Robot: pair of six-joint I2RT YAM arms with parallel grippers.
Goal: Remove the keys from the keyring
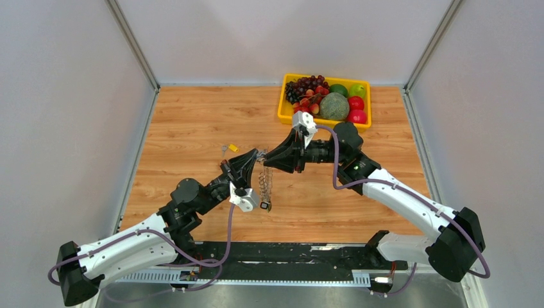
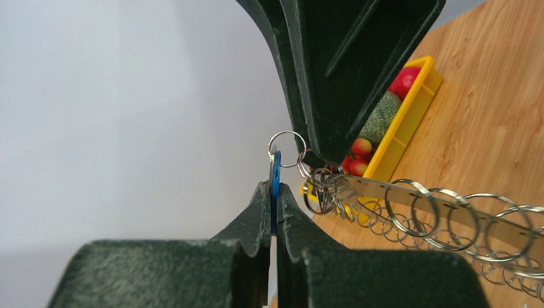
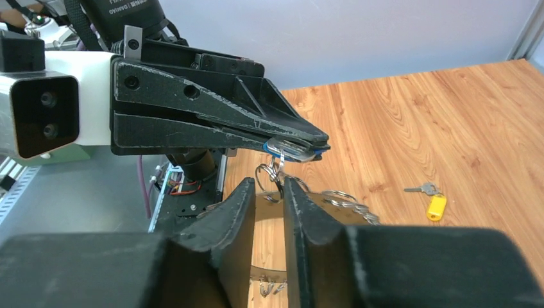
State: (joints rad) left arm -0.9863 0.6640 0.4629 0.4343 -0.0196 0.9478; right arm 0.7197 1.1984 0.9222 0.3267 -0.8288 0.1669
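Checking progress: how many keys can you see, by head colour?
Blue key: 1, in the left gripper
Yellow key: 1, loose on the table
Total: 2 clear; a dark tag low on the keyring may be a third.

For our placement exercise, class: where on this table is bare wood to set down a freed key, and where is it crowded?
Free: the far-left wood between the left wall and the yellow-tagged key; the near strip right of the hanging keyring. Crowded: the fruit crate corner.
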